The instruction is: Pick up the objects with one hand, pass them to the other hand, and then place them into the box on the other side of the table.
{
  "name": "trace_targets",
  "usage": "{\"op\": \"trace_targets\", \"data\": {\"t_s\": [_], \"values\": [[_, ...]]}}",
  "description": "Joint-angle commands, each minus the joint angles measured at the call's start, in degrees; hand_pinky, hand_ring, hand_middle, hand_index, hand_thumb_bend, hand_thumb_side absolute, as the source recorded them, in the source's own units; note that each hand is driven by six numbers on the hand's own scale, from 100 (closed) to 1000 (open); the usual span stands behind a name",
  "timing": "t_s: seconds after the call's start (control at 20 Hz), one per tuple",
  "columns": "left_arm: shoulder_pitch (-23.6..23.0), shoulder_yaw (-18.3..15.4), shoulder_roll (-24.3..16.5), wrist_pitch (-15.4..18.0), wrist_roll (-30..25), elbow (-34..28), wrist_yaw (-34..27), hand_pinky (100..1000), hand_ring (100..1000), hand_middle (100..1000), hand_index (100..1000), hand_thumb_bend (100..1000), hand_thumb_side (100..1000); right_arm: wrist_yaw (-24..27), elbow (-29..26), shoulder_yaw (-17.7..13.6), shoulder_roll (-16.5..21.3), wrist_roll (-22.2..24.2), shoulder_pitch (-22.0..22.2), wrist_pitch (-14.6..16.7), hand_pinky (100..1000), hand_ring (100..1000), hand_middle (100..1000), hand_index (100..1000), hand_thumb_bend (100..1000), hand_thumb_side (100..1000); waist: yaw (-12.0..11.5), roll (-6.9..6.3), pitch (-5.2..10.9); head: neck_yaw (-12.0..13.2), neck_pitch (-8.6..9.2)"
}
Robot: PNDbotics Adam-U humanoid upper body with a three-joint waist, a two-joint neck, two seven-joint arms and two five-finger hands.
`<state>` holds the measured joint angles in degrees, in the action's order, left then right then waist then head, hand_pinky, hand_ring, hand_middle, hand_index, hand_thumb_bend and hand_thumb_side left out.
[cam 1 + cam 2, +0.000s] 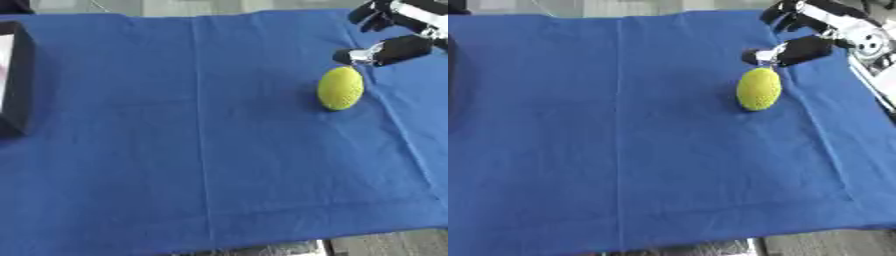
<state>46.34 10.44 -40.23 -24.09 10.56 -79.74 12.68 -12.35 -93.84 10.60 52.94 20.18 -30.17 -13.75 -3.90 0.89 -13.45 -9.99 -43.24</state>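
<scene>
Hovering just above the yellow-green ball point(340, 88), right hand point(815, 31) fingers point(796, 51) spread, empty.

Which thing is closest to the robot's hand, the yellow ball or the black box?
The yellow-green egg-shaped ball, right below the right hand. The black box sits far across the blue cloth.

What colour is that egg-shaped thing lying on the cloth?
The bumpy oval ball is yellow-green, clearest in the left eye view.

No legible text, label, brand, number or sign appears in either view. The blue cloth point(201, 150) over the bench, the yellow ball point(340, 88) and the dark box point(17, 80) at the left edge carry no readable markings.
</scene>
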Motion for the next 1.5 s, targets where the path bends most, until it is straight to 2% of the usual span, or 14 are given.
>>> {"op": "trace_targets", "data": {"t_s": [0.05, 0.45, 1.05, 1.5], "values": [[0.6, -0.7, -1.2, -0.2, 0.7, -0.5, 0.0, 822, 626, 602, 706, 100, 448, -1.9, 1.6, -0.6, 2.4, 1.4, -1.0, 0.4, 861, 808, 813, 861, 569, 477, -0.1, -0.16, 0.75, -0.4, 0.36], [0.4, -0.7, -1.2, -0.4, 1.2, -0.7, -0.4, 823, 627, 603, 707, 100, 452, -5.4, 5.8, 0.1, 2.1, 4.1, -2.1, 1.8, 870, 816, 821, 862, 547, 466, -0.5, -0.31, 0.35, -0.1, 0.33], [0.1, -0.7, -1.1, -0.6, 1.0, -0.6, -0.2, 824, 629, 606, 708, 100, 452, -7.5, 10.9, -0.2, 2.1, 6.8, -2.9, 2.0, 874, 821, 828, 858, 465, 345, -0.8, -0.42, 0.14, 0.3, 0.53], [0.1, -0.7, -1.0, -0.8, 1.1, -0.7, -0.1, 823, 629, 607, 708, 100, 452, -9.4, 14.1, 0.5, 1.6, 8.8, -3.8, 2.6, 877, 823, 829, 859, 476, 374, -0.9, -0.69, -0.20, 0.3, 0.51]]}}
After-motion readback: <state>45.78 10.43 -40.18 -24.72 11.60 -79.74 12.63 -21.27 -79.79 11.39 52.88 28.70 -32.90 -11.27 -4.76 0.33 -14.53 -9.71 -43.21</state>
